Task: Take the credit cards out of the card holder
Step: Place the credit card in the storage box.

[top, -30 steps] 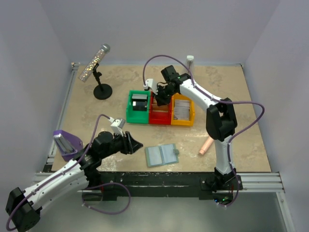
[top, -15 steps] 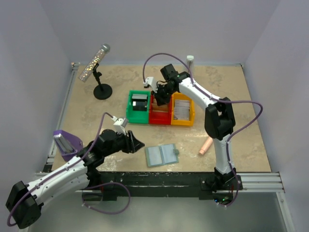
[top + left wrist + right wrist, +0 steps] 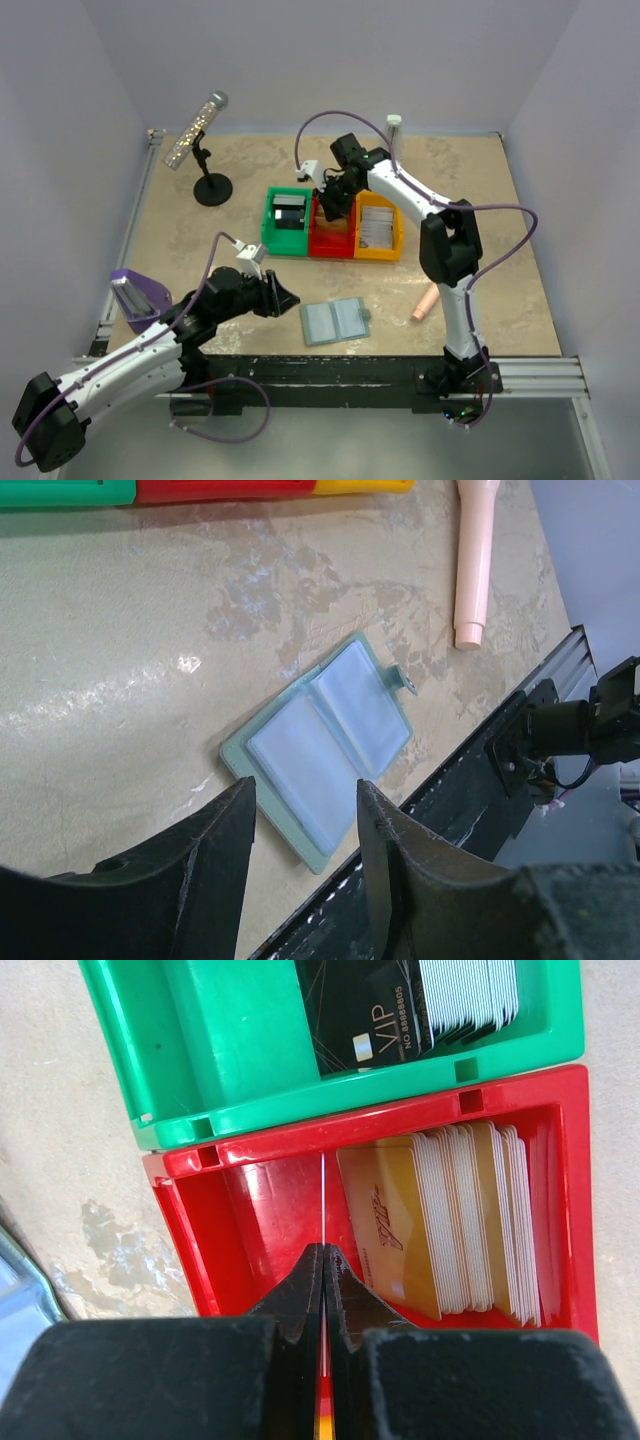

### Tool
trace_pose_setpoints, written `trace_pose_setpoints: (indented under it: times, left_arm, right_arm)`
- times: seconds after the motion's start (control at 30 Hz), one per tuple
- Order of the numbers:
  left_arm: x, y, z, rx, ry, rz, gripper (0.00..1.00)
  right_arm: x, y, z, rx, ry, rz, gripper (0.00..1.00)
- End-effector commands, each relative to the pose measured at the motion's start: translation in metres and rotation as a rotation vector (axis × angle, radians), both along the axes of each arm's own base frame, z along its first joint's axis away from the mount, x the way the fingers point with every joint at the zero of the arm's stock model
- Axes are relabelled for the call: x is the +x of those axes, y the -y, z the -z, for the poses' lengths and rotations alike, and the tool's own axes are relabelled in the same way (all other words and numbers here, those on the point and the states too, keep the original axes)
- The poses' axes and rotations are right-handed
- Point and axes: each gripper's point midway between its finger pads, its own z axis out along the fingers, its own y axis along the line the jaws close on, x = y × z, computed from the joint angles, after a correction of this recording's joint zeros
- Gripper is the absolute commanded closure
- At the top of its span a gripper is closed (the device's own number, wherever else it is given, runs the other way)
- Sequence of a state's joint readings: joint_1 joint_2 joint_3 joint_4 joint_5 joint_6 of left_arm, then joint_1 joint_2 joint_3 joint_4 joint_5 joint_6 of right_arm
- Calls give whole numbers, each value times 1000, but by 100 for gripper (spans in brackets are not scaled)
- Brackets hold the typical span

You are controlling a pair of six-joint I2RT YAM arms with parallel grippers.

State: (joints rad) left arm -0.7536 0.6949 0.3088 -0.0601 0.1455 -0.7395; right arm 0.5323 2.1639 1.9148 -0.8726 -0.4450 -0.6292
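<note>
Placement looked to be the step in hand: the right fingers (image 3: 300, 1295) hung directly above the red bin (image 3: 190, 1240), pressed tight together on a held card (image 3: 323, 1200) that showed only as a thin pale edge pointing down into the bin's bare half. A stack of gold cards (image 3: 440, 1230) stood on edge in the red bin's other half. The green bin (image 3: 230, 1050), with dark cards (image 3: 360, 1020) of its own, touched the red bin on its left, and the yellow bin (image 3: 378, 232) touched it on its right. The card holder (image 3: 320, 760) lay open and flat on the surface (image 3: 480, 220), well apart from the red bin on its near side. Its clear pockets looked pale, and whether any card was left in them could not be told. The left fingers (image 3: 215, 860) hovered low on that same near side, further left of the red bin than the holder, about half spread and holding nothing. To do the drop well, the card should probably go straight down, parallel to the gold stack and clear of the red bin's wall. The fingers should part only once its lower edge was inside the rim; let go too high, so light a card could tip out or land flat across the stack.
</note>
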Motion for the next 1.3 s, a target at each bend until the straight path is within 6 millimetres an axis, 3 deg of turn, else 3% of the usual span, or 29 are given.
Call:
trace_pose_setpoints:
  times: [0.0,0.57,0.7,0.87,1.0,1.27]
  left_arm:
    - [8,8,-25,-46,62,11,51]
    - [7,9,-21,-40,46,14,50]
    - [10,12,-29,-67,71,18,51]
    - [9,11,-27,-65,68,15,50]
    - [10,12,-28,-65,69,15,51]
    - [10,12,-27,-63,66,16,51]
  right_arm:
    - [8,-3,-14,9,26,22,100]
    - [21,1,-11,-25,67,70,100]
    - [22,1,-13,-25,83,53,100]
    - [24,2,-12,-31,85,58,94]
    - [25,2,-11,-36,83,64,83]
    - [27,3,-10,-39,86,77,81]
